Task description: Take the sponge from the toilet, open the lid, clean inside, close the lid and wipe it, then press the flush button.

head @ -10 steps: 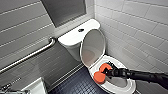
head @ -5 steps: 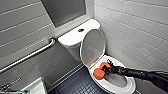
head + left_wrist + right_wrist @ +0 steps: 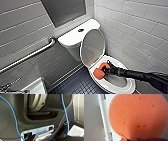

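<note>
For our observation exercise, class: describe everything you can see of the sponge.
The sponge is orange-red, rounded, soft-looking and pitted with small pores. The right gripper holds it by its middle, low over the toilet bowl, lid raised. Whether it touches the ceramic cannot be told.

Porous matt sponge point(image 3: 137, 115); glossy white ceramic toilet point(image 3: 75, 37).
</note>
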Robot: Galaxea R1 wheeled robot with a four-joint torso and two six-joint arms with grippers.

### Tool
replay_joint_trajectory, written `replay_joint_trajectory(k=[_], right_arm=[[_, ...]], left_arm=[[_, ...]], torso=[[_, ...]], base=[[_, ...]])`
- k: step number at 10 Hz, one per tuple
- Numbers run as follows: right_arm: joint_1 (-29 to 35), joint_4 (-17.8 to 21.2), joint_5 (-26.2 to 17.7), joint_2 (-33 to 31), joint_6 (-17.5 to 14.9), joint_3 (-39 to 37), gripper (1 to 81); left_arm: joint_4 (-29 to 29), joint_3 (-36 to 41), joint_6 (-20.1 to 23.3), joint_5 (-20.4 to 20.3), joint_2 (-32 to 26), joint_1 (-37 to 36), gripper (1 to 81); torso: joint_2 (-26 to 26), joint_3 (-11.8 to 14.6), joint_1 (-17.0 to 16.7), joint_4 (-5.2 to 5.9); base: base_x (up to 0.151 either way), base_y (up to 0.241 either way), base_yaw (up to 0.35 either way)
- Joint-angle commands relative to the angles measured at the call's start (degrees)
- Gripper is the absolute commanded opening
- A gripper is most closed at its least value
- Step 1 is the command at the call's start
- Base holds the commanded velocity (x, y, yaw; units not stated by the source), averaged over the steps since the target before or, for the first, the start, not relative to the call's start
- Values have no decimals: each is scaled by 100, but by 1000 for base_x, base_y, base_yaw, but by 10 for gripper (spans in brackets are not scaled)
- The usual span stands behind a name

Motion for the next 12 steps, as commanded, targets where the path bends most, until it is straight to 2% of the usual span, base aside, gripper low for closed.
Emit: replay_joint_trajectory(k=[1, 4, 9, 12], right_arm=[[513, -328, -136, -533, 53, 1500, 10], [575, -328, -215, -884, 53, 2098, 10], [224, -337, -320, -788, 18, 2124, 10], [-49, -408, -329, -1157, -9, 2493, 10]], left_arm=[[7, 49, 37, 234, -63, 253, 811], [33, 49, 37, 234, -45, 253, 811], [24, 40, 37, 234, -72, 253, 811], [33, 40, 45, 234, -45, 253, 811]], torso=[[0, 0, 0, 0], [0, 0, 2, 0], [0, 0, 2, 0], [0, 0, 2, 0]], base=[[0, 0, 0], [0, 0, 0], [0, 0, 0], [0, 0, 0]])
